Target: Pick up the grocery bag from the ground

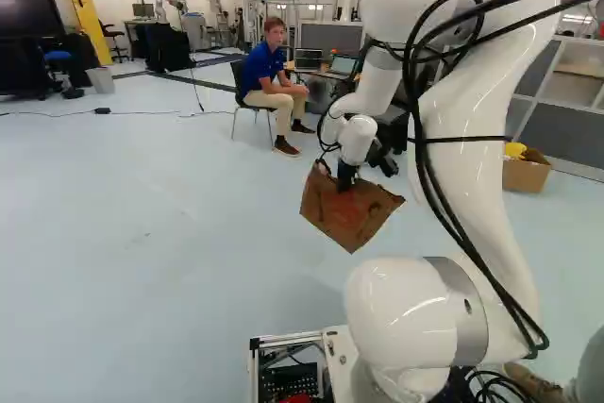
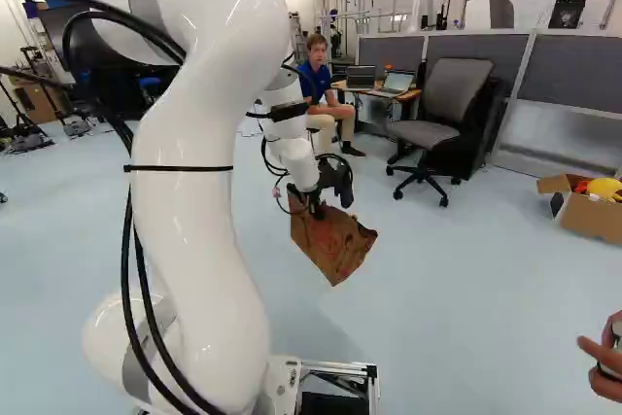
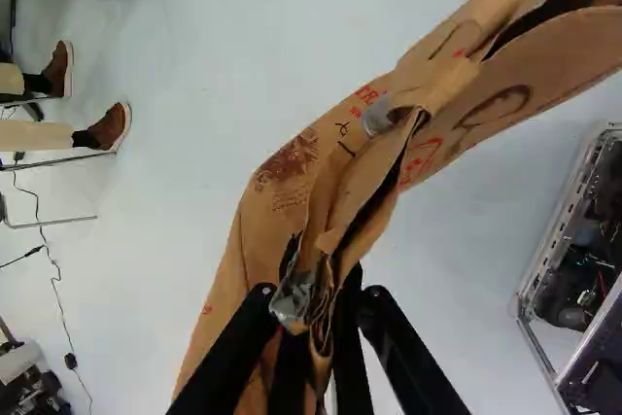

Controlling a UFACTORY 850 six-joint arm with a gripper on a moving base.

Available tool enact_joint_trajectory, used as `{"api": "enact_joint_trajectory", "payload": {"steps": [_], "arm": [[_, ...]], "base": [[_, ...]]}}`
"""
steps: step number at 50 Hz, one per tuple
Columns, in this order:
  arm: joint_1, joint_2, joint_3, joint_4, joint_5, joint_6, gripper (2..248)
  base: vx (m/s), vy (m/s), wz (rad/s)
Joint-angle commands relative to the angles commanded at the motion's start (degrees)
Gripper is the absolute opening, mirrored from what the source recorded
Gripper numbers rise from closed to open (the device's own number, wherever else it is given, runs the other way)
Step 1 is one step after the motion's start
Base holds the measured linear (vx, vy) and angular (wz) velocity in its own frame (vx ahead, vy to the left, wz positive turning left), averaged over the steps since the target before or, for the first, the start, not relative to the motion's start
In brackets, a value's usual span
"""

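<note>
"Where's the bag?"

"The brown paper grocery bag with red print (image 1: 344, 216) hangs a little right of centre in the left base view, and near the middle of the right base view. It's off the pale blue floor (image 1: 170, 205), tipped so that one corner points down."

"And the hand?"

"The black two-fingered gripper (image 3: 320, 300) is closed on it. In the wrist view the folded paper runs between the fingers, pinched from both sides. I can't tell how deep the bite goes."

"Which way does the bag lie from it?"

"Mostly below, in both base views. Its long top edge passes through the grip rather than across the fingertips, and a long stretch of the mouth reaches out ahead of the gripper, towards the metal-edged base frame (image 3: 544, 279). Only the one white arm (image 1: 472, 148) is there to carry it."

"So the pick-up is done?"

"I'd call it all but finished. What's left is to hold steady, or raise it slowly, straight up."

"What could spoil it?"

"The grip looks to be on creased paper away from the middle, so the bag may swing or twist about that point, and a jerk might tear it. I'd keep the free end away from the base frame."
</note>
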Motion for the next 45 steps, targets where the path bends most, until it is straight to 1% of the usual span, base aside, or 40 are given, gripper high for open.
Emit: {"api": "enact_joint_trajectory", "payload": {"steps": [11,23,35,45], "arm": [[0.2,1.2,1.2,-1.0,1.4,-1.2,23],[0.6,3.4,3.3,-2.8,3.7,-3.2,23],[1.1,6.4,6.2,-5.2,7.0,-6.0,23],[1.7,9.6,9.3,-7.8,10.5,-9.0,23]], "base": [[0.000,0.000,0.000],[0.000,0.000,0.000],[0.000,0.000,0.000],[0.000,0.000,0.000]]}}
